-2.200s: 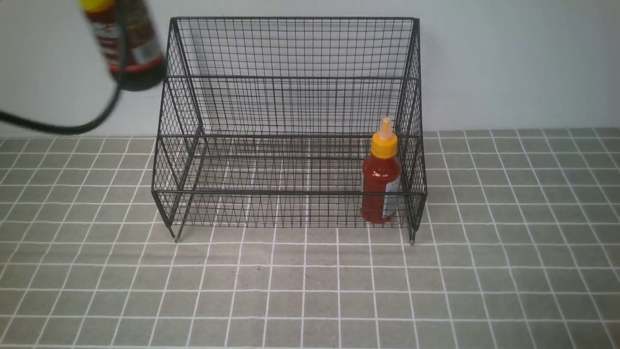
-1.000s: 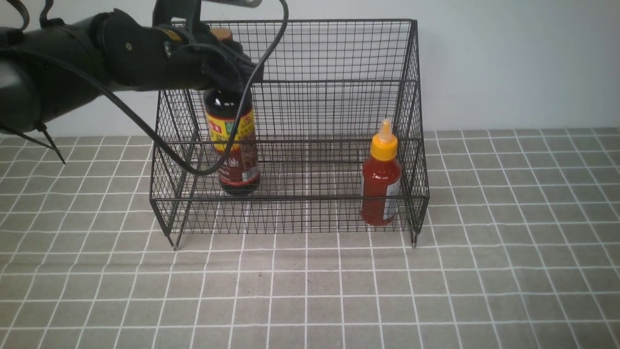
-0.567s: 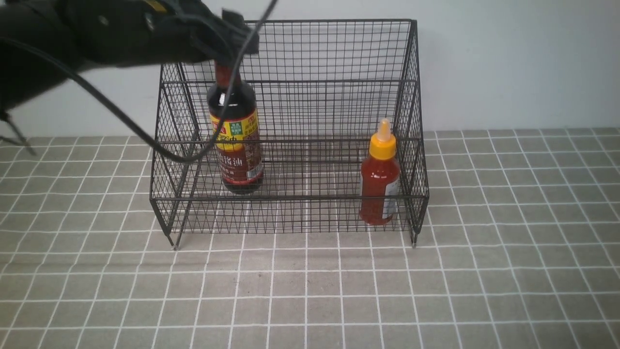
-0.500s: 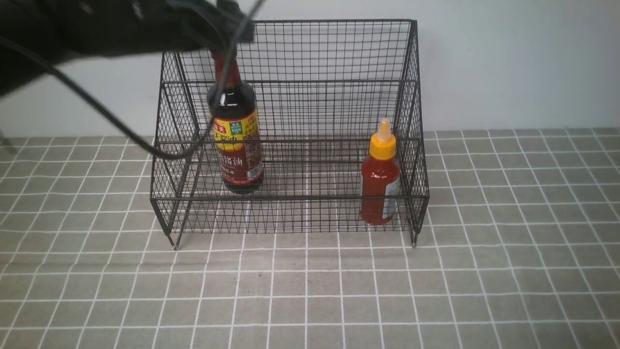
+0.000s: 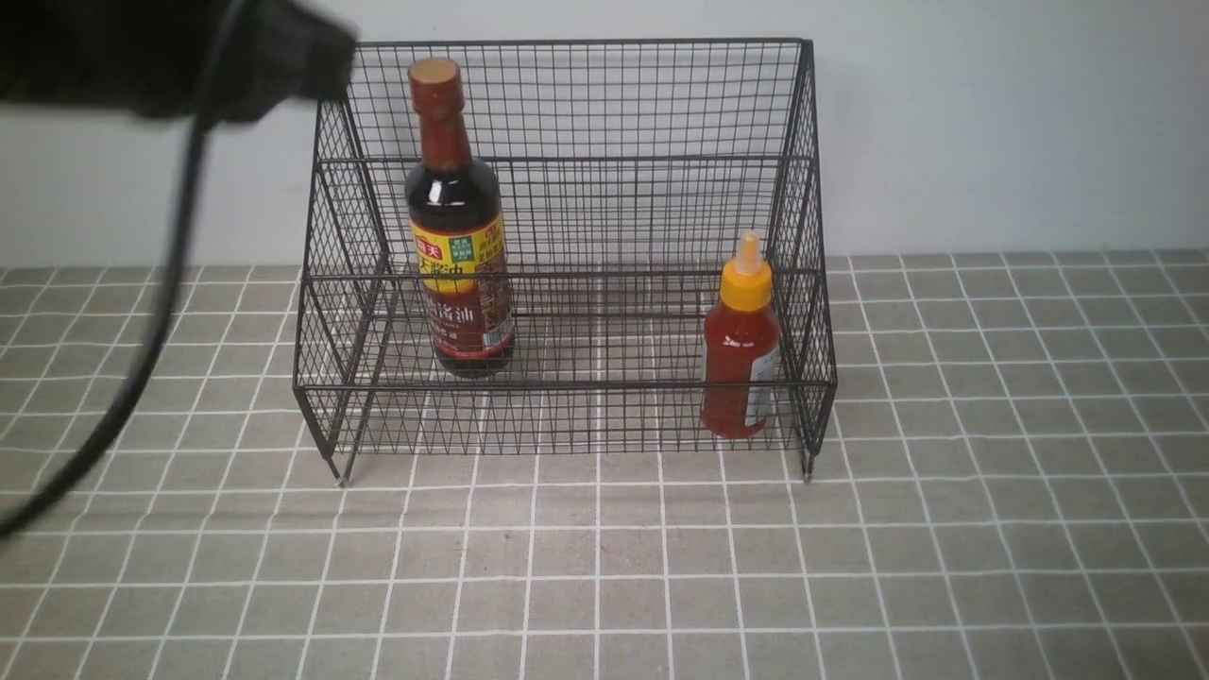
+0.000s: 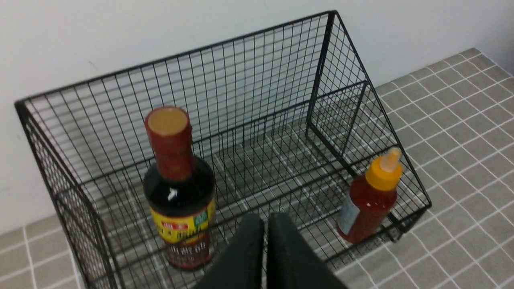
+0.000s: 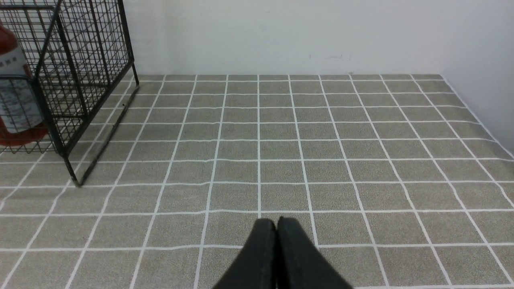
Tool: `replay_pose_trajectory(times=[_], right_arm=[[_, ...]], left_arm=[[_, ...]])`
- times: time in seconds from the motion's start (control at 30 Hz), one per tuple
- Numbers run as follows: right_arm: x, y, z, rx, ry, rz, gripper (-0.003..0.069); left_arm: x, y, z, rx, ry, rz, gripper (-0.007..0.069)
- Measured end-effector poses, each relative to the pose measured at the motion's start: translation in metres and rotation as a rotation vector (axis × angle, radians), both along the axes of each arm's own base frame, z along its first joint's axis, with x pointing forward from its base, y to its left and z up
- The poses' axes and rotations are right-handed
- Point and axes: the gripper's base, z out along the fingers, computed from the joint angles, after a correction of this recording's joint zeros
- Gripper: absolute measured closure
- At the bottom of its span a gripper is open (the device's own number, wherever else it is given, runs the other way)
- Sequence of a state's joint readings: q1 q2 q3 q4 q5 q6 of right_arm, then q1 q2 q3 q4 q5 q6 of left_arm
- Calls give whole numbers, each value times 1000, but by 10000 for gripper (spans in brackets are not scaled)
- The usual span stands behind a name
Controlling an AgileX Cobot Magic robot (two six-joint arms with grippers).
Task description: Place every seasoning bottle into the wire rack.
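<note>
Front view: a black wire rack (image 5: 567,246) stands on a grey tiled counter (image 5: 604,567) against its far edge. Inside it, a tall soy-sauce bottle (image 5: 458,227) stands upright toward the rack's left side, and a red squeeze bottle (image 5: 743,340) stands upright in its right front corner. The left gripper (image 6: 266,224), above the rack's front, is pressed together and empty. The right gripper (image 7: 277,228) is also pressed together, over bare counter right of the rack.
</note>
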State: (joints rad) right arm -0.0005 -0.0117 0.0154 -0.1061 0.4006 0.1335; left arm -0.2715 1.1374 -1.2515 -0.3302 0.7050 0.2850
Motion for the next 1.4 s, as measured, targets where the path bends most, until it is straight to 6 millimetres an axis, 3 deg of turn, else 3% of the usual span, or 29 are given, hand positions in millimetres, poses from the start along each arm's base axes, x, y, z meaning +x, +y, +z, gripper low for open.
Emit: replay_pose_trajectory(times=[0.2, 0.23, 0.37, 0.77, 0.93, 1.03, 1.07, 1.13, 1.3, 1.4], right_arm=[[0, 0, 0, 0, 0, 0, 672], [0, 0, 0, 0, 0, 0, 672], [0, 0, 0, 0, 0, 0, 672], [0, 0, 0, 0, 0, 0, 672], [0, 0, 0, 0, 0, 0, 672], [0, 0, 0, 0, 0, 0, 672], [0, 0, 0, 0, 0, 0, 672], [0, 0, 0, 0, 0, 0, 672], [0, 0, 0, 0, 0, 0, 672], [0, 0, 0, 0, 1, 0, 672]], left_arm=[[-69, 21, -28, -78, -31, 48, 631], [-71, 21, -29, -79, -33, 48, 631], [-110, 32, -34, -111, -102, 50, 631], [-163, 48, -23, -131, -276, 51, 631], [-173, 57, -29, -59, -337, 92, 631], [-178, 64, -44, -34, -357, 157, 631], [-179, 68, -64, -31, -365, 219, 631], [-182, 72, -84, -23, -401, 286, 631], [-179, 79, -168, 24, -399, 415, 631], [-176, 79, -202, 39, -343, 424, 631]])
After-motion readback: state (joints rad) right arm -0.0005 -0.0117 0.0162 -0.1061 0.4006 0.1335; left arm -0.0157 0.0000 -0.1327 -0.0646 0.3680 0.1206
